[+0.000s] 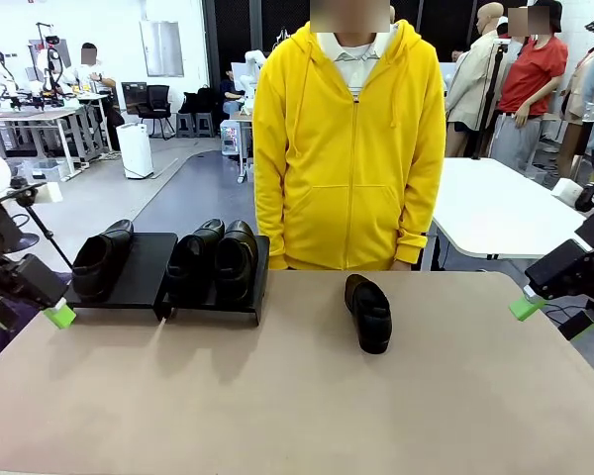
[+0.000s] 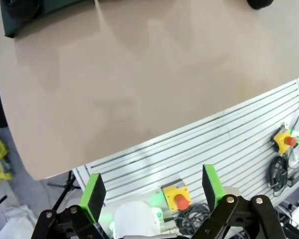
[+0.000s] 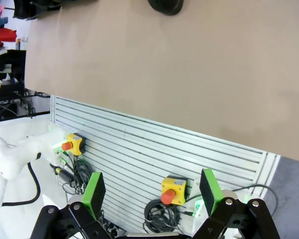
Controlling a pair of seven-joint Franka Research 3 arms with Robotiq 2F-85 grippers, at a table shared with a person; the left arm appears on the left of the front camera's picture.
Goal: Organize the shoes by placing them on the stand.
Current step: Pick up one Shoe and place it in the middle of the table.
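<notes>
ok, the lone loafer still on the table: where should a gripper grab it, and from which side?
Probably from above, with the right gripper, which sits nearer. The loafer lies upright, lengthwise toward the robot, opening up. Close the fingers across its narrow midsection, or over one side wall at the opening; the rounded, glossy toe looks likely to slip.

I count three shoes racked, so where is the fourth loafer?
In the front view the fourth loafer lies on the table, right of the stand, just before the person.

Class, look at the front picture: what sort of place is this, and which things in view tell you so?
Probably a robotics lab or workshop hall. Other work tables with equipment stand behind the person, a white arm's gripper waits at the table, and emergency-stop buttons sit below its edge.
</notes>
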